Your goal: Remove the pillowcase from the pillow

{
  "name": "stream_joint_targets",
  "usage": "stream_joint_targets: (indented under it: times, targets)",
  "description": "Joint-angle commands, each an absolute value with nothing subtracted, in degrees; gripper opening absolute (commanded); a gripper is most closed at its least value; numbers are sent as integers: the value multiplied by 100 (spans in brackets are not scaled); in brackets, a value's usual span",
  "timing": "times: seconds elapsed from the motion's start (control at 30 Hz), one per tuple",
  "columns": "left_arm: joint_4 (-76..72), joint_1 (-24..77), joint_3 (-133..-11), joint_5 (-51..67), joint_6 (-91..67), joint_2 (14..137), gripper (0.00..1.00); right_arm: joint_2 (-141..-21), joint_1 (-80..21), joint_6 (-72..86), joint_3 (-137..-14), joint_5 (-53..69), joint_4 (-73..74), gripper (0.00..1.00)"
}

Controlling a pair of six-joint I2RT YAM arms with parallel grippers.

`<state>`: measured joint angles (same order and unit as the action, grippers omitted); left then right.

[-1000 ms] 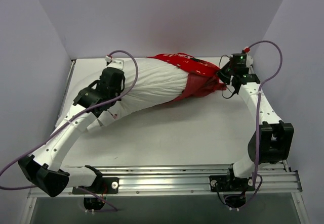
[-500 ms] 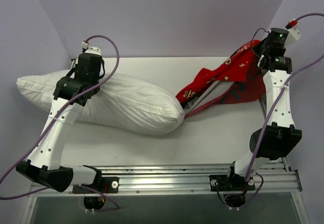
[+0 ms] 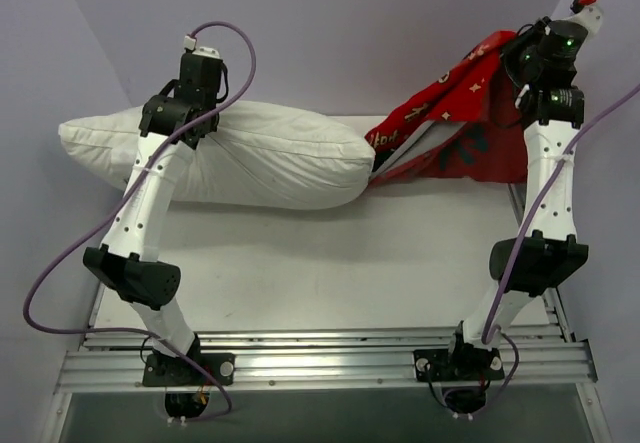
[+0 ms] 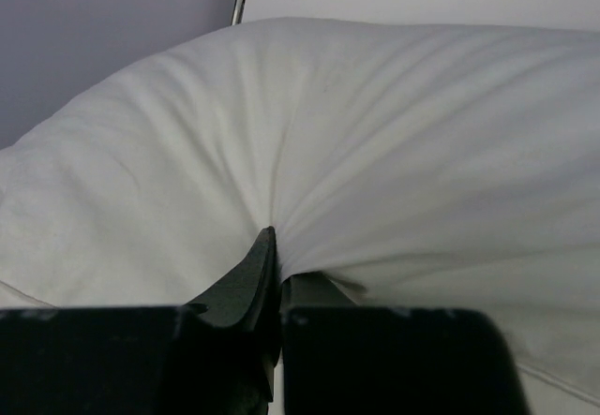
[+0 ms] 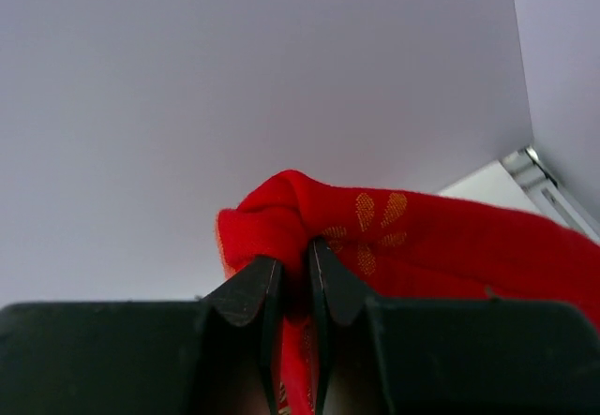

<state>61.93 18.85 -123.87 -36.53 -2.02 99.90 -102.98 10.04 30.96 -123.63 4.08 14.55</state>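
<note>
A plump, plain white rectangular pillow is seen held up lengthwise by the left arm above the far left part of the white desk, wholly outside the bright red fabric pillowcase printed with gold marks. The left jaws are clenched on a pinch of the pillow's upper surface towards its left half; in the left wrist view the white cloth is gathered into folds that run straight into the closed tips. The right jaws are clamped on a bunched fold of the pillowcase, with red cloth and gold petals pressed between the two tips in the right wrist view. The pillowcase is held high at the far right corner by the right arm and is draped down leftward to the desk. Its lower edge is found just beside the pillow's right end; whether the two touch cannot be told.
</note>
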Motion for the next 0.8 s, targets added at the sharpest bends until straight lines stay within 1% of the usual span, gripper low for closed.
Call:
stream_joint_targets:
  times: [0.0,0.1,0.13,0.2,0.27,0.3,0.33,0.37,0.4,0.43,0.47,0.5,0.53,0.57,0.63,0.73,0.77]
  targets:
    - [5221,1697,-13744,-4254,-184,9834,2,-10160,1020,3032,-12666,334,196,0]
    - [5212,1696,-14193,-3887,-360,9905,2,-10142,985,3032,-12341,614,-165,0]
    - [5108,1705,-14220,-3754,-473,9879,2,-10143,906,2997,-12061,676,-176,0]
    - [4958,1714,-14081,-3360,-588,9730,2,-10108,792,2866,-11657,677,-150,0]
    - [4598,1723,-13757,-3147,-712,9433,2,-9994,607,2848,-10849,651,-123,0]
    - [4257,1731,-13224,-3120,-755,9309,2,-9819,546,2917,-10532,642,-132,0]
    - [4080,1740,-12906,-3155,-791,9029,2,-9730,397,2970,-9833,642,-167,0]
    - [3887,1740,-12563,-3225,-808,8887,2,-9599,300,3014,-9461,668,-228,0]
    - [3598,1740,-11864,-3313,-835,8773,2,-9337,186,3128,-9100,668,-350,0]
    - [3508,1740,-11535,-3470,-965,8650,2,-9186,80,3216,-8757,651,-386,0]
    - [3429,1740,-11218,-3533,-1036,8448,2,-9063,-182,3321,-8154,633,-387,0]
    - [3323,1740,-10884,-3585,-1107,8351,2,-8801,-289,3444,-7886,668,-378,0]
    - [3322,1740,-10298,-3612,-1299,8271,2,-8659,-386,3654,-7631,703,-378,0]
    - [3340,1740,-10040,-3621,-1423,8123,2,-8518,-587,3708,-7220,764,-361,0]
    - [3515,1749,-9374,-3612,-1782,7894,2,-8061,-825,3666,-6936,853,-107,0]
    - [3577,1784,-8686,-3604,-2055,7612,2,-7446,-1405,3411,-6487,695,622,0]
    - [3568,1784,-8249,-3577,-2100,7429,2,-7279,-1528,3314,-6356,660,807,0]
